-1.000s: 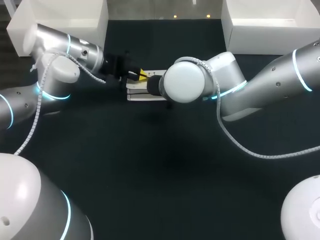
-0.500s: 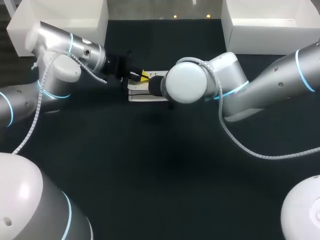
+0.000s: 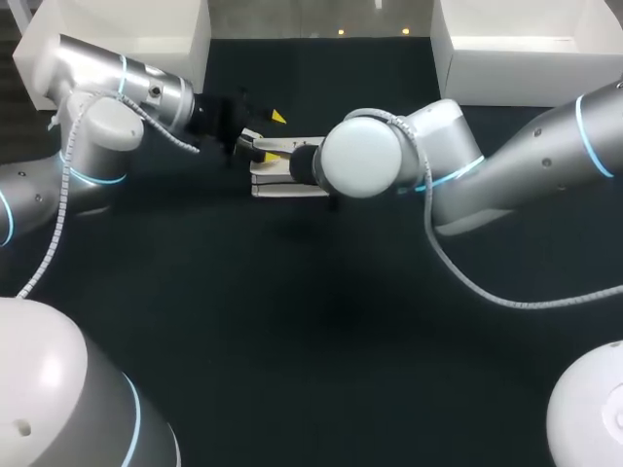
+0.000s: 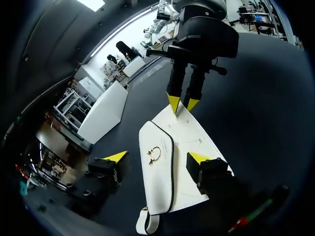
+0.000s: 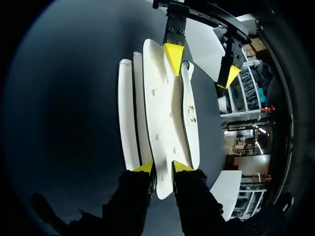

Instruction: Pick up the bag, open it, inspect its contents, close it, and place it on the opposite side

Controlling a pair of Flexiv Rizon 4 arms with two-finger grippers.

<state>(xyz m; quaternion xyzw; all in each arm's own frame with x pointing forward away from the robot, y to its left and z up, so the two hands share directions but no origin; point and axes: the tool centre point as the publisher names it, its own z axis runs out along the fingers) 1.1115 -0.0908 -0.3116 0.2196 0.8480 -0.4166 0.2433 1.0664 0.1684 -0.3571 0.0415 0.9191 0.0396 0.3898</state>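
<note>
A white bag with a gold clasp lies flat on the dark table, flap down. My left gripper is open wide at the bag's left end. In the left wrist view one yellow tip is out past the bag's clasp side and the other is over its white panel. My right gripper is at the opposite end, its fingers a little apart with the bag's thin edge between them. In the head view the right arm's wrist hides that gripper.
White boxes stand at the table's back left and back right. Dark tabletop stretches in front of the bag, between the two arm bases.
My left gripper has opened wide and drawn back a little to the left. The right gripper's fingers have parted slightly. The bag stays put.
</note>
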